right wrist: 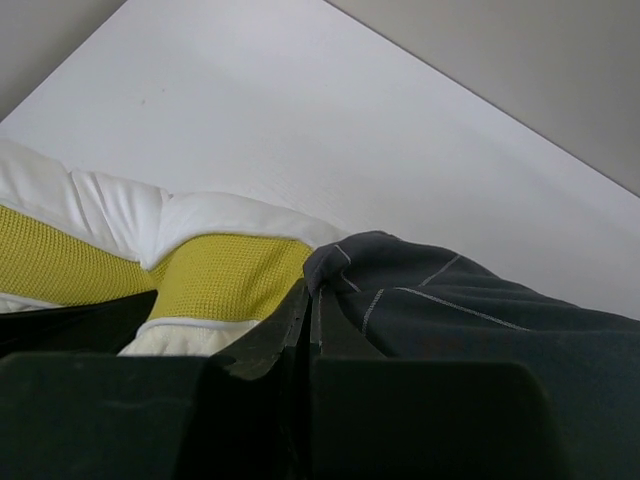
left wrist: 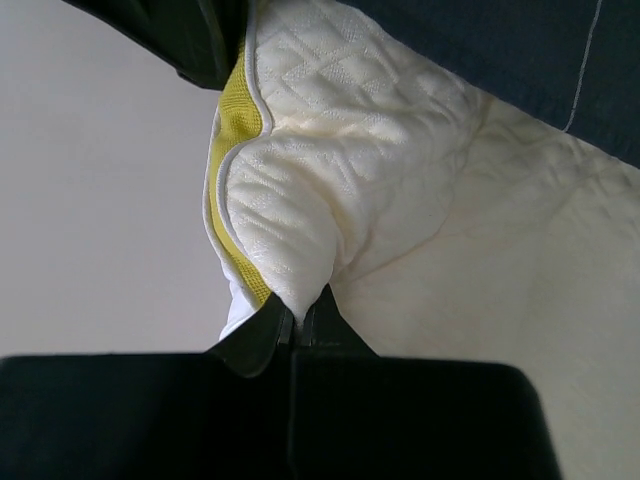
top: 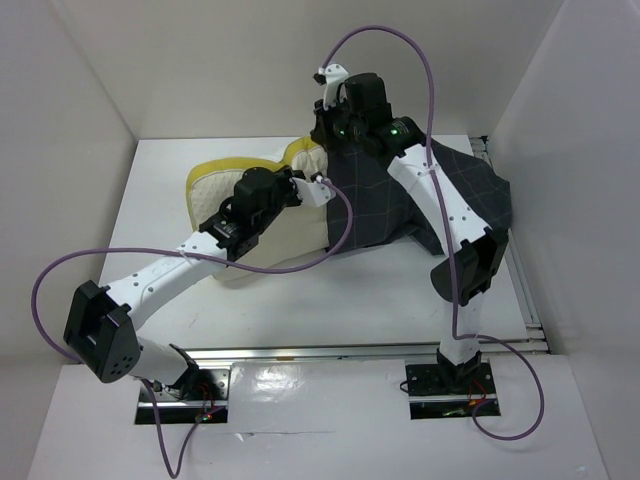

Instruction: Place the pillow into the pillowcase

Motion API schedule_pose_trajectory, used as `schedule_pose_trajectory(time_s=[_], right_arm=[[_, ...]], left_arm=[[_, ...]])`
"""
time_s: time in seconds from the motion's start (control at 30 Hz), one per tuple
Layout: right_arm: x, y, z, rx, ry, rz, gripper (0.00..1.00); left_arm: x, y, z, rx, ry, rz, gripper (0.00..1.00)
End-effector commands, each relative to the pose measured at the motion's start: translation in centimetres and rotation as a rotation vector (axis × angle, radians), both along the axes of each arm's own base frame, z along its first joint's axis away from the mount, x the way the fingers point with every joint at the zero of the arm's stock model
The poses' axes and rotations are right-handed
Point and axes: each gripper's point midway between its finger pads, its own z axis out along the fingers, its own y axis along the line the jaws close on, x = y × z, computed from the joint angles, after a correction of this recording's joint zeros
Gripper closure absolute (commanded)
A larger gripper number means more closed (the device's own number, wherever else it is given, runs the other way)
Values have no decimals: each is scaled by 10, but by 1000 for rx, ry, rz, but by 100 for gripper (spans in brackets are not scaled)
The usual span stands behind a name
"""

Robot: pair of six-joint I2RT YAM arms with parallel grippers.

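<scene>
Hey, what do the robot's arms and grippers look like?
The left arm and right arm have white links, black joints and a looping purple cable. The left gripper and right gripper have black wedge-shaped fingers. Green lights glow on the right wrist.

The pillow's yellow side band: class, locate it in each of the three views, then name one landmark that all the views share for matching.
Top external: yellow side band curves along the pillow's far edge, upper centre-left.
Left wrist: vertical strip left of centre, beside the quilted cream face.
Right wrist: lower left, meeting dark cloth.
Shared landmark: the grid-lined charcoal pillowcase, bordering the pillow in all three.
</scene>
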Motion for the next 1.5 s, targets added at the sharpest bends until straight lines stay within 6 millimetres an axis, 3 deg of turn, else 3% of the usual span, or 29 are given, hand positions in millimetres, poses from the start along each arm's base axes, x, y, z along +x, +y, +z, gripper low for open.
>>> schedule_pose_trajectory(time_s=[0.0,0.03,0.17,0.4,0.7,1.07,1.47], right_arm=[[-28,22,37,101,-17,106,100],[-32,24,48,130,-24,120,100],[-39,44,58,173,-27,176,100],[-59,77,60,222,10,283,100],[-83,106,58,255,53,378,100],[-105,128,77,310,42,447,100],[-122,128,90,347,57,483,100]], left_arm=[[-4,-16,62,-117,-163,-61,100],[-4,-16,66,-123,-170,-61,100],[0,-20,63,-127,-158,-60,100],[-7,-32,69,-148,-166,-88,100],[-7,-42,69,-179,-172,-96,100],[-15,-60,69,-222,-172,-108,100],[-19,-70,76,-245,-180,-110,100]])
